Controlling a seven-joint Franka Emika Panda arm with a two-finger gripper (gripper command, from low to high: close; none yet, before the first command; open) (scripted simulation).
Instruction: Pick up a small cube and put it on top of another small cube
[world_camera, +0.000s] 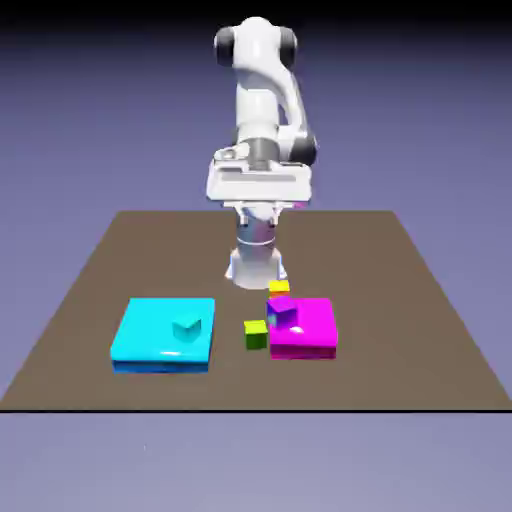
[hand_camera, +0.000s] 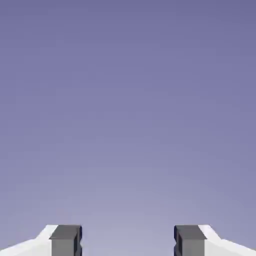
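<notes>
Blue-violet backdrop fills the whole hand view, with only the two grey fingertips (hand_camera: 65, 239) at its bottom edge, set wide apart and nothing between them — the jaws stand spread and empty. In the exterior view the gripper (world_camera: 258, 190) hangs high over the far half of the brown tabletop (world_camera: 100, 290), well above every object.

The small cube (world_camera: 256, 334), yellowish-green, sits on the bare tabletop near the middle of the front edge, just beside the magenta slab (world_camera: 310, 330) on the exterior view's left of it. The purple cube (world_camera: 281, 310) rests on that slab at its far corner, with a yellow cube (world_camera: 279, 288) just behind it. A cyan slab (world_camera: 150, 335) carrying a cyan cube (world_camera: 186, 328) lies toward the front corner on the exterior view's left.

By my reading the task is at its very start: nothing is grasped, and the reach has not begun. The next move calls for bringing the hand forward and down over the green cube, fingers straddling it and clear of the slab's edge.

Being a cube, it has no long axis; it sits flat, its faces turned slightly off the table's edges.
</notes>
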